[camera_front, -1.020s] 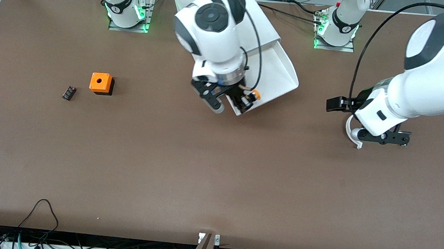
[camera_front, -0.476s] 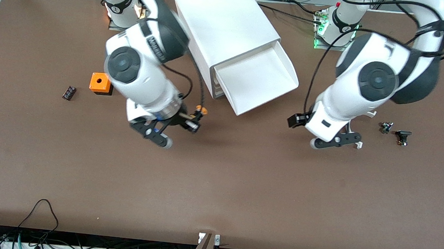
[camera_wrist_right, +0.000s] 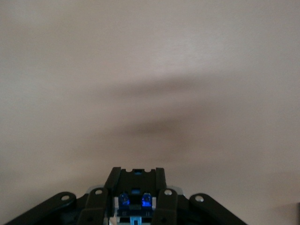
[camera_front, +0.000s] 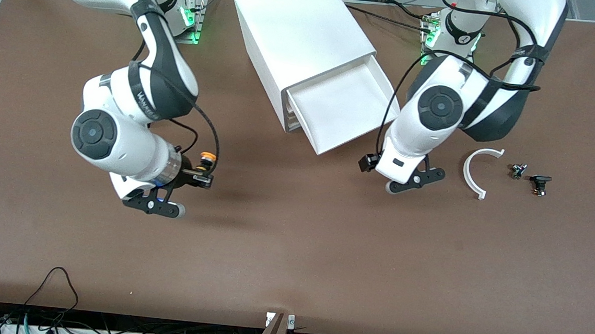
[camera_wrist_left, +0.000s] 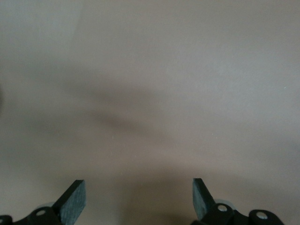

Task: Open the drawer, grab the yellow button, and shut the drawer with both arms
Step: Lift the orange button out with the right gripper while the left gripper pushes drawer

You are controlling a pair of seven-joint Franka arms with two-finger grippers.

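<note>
The top drawer [camera_front: 349,100] of the white cabinet [camera_front: 302,31] stands pulled open and looks empty. My right gripper [camera_front: 200,173] is shut on the button [camera_front: 206,156], whose orange-red cap and yellow collar show. It holds the button over bare table, toward the right arm's end from the cabinet. In the right wrist view the button's black-blue body [camera_wrist_right: 136,200] sits between the fingers of the right gripper [camera_wrist_right: 136,187]. My left gripper [camera_front: 370,163] is open and empty over the table just in front of the drawer's corner. The left wrist view shows the left gripper [camera_wrist_left: 138,197] spread over bare table.
A white curved piece [camera_front: 478,172] and two small dark parts [camera_front: 517,170] [camera_front: 539,183] lie toward the left arm's end of the table. The right arm's elbow [camera_front: 95,134] hangs over the spot where the orange cube and the black part lay, hiding them.
My right gripper carried the button out of the drawer and away toward the right arm's end, lower in the front view. My left gripper moved from the curved piece toward the drawer's front.
</note>
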